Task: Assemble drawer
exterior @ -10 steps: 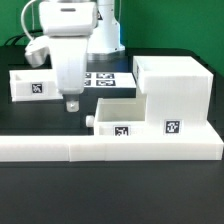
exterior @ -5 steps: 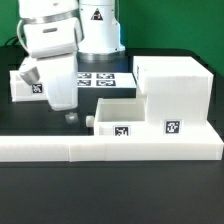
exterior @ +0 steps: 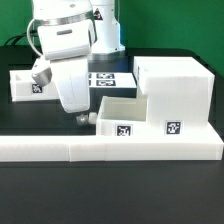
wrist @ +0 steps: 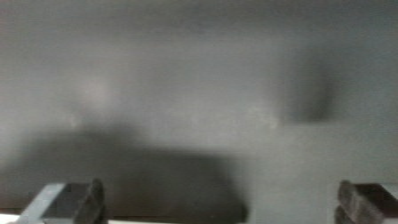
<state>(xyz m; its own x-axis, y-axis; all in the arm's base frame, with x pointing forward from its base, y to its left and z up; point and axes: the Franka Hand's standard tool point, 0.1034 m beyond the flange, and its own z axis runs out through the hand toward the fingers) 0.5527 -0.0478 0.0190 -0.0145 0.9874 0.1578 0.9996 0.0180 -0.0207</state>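
The two-finger claw [exterior: 80, 116] hangs released, fingers [wrist: 68, 203] spread wide (wrist view blurred). Just beside its tips, to the exterior view's right, sits a small white open-topped plastic tray [exterior: 118, 112], the large white cube-like housing [exterior: 172, 90] beyond; a second such tray [exterior: 22, 86] lies opposite.

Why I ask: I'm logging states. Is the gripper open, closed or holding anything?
Gripper: open, holding nothing.

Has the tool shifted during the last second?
Yes. The tool has dropped and moved toward the exterior view's right, nearer the knobbed tray beside the housing.
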